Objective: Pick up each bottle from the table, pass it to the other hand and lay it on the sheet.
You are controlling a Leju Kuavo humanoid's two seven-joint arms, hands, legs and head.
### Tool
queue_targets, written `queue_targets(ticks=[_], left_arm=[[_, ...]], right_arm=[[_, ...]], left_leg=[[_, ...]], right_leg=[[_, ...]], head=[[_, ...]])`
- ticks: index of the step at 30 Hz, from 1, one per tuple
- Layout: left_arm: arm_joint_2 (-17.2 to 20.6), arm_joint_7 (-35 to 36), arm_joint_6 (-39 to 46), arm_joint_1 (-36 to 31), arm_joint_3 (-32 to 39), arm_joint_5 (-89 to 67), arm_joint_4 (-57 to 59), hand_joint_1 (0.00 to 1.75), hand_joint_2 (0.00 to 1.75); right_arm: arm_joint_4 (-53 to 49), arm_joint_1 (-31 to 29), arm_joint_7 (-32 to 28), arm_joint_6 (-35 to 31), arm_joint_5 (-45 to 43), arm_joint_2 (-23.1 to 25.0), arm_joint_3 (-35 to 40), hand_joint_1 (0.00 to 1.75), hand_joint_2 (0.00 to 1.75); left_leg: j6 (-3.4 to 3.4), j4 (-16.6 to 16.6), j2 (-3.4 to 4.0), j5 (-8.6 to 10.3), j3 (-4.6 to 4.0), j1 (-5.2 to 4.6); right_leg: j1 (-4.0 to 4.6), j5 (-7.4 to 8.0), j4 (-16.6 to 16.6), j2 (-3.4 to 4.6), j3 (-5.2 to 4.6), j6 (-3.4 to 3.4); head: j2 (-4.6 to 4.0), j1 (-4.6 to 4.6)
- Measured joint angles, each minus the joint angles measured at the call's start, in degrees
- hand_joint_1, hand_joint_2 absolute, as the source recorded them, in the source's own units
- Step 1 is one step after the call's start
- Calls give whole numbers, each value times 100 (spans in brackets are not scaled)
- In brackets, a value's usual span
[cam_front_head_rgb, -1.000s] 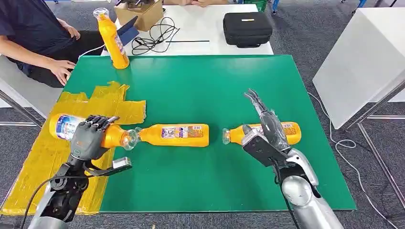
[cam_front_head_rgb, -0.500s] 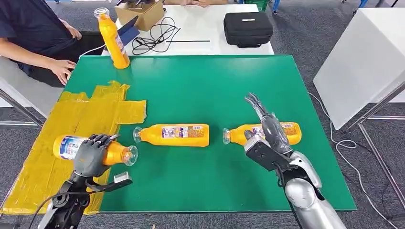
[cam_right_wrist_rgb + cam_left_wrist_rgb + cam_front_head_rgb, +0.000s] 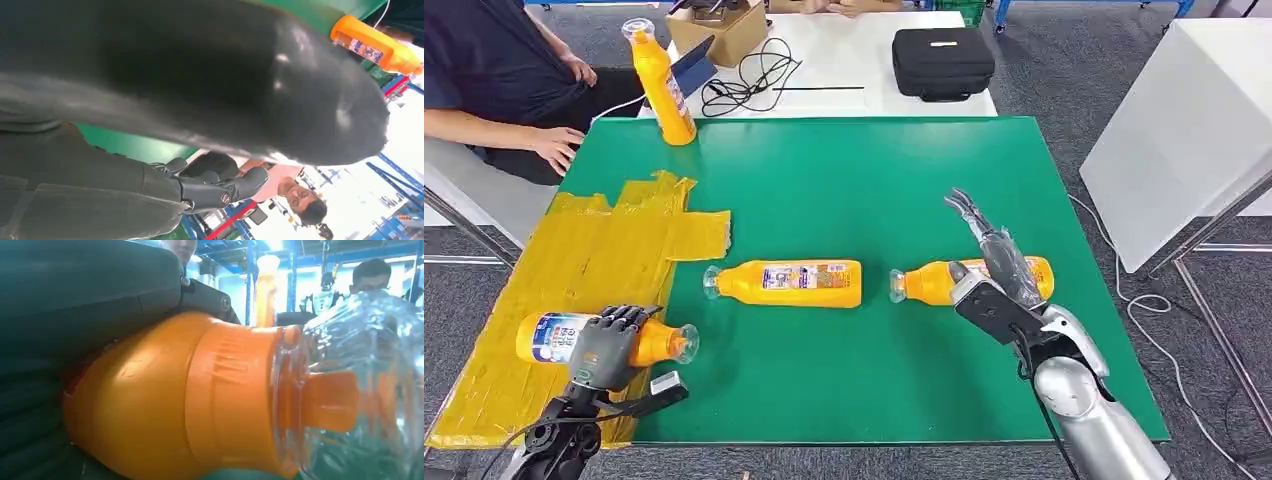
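Note:
My left hand (image 3: 604,345) grips an orange bottle (image 3: 549,335) lying on its side over the near part of the yellow sheet (image 3: 594,240), its clear cap (image 3: 686,342) pointing right. The left wrist view shows the bottle's orange shoulder (image 3: 165,400) and the cap (image 3: 365,385) against my dark fingers (image 3: 75,295). A second bottle (image 3: 789,283) lies mid-table on the green mat (image 3: 844,180). A third bottle (image 3: 924,282) lies to its right, with my right hand (image 3: 994,275) over it, fingers stretched out and holding nothing. A fourth bottle (image 3: 662,85) stands upright at the far left corner.
A person sits at the far left, one hand (image 3: 554,150) at the mat's edge. On the white table behind are a black case (image 3: 942,60), a cardboard box (image 3: 714,25) and cables (image 3: 749,75). A white panel (image 3: 1184,120) stands to the right.
My left hand has carried its bottle toward me along the sheet, away from the middle bottle. The right hand has shifted slightly to the right over the right bottle.

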Motion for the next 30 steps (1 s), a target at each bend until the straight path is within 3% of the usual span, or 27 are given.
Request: queue_targets(ticks=[10,11,12,13,19,30], left_arm=[[138,169,-2,-270,-409,118,428,175,175],[149,218,-6,-317,-493,137,491,54,175],[162,258,-11,-357,-581,171,533,0,175],[175,295,-20,-405,-658,192,583,0,0],[335,374,-391,-642,-1174,537,887,0,0],[1165,-361,-2037,-672,-2197,2239,91,0,0]], right_arm=[[105,-33,15,-7,2,-55,74,0,0],[109,-33,26,-7,11,-55,76,0,0],[109,-34,53,-9,20,-55,76,0,0],[109,-33,83,-11,42,-55,76,0,0],[109,-2,120,0,151,-48,76,0,0],[232,-245,223,245,149,-13,22,0,0]], left_leg=[[-4,-8,-4,3,63,0],[-4,-8,-13,4,68,0],[-6,-8,-20,5,73,0],[-7,-8,-26,8,75,0],[-8,-9,-54,25,70,1],[-11,-7,-54,33,44,-1]], right_leg=[[1,-3,1,-10,59,-4],[0,-3,1,-18,66,-4],[1,-3,1,-21,71,-4],[1,-3,1,-28,72,-4],[1,-2,4,-54,78,-5],[0,1,7,-53,52,-3]], head=[[0,0],[0,-2],[0,0],[0,0],[0,0],[0,0]])
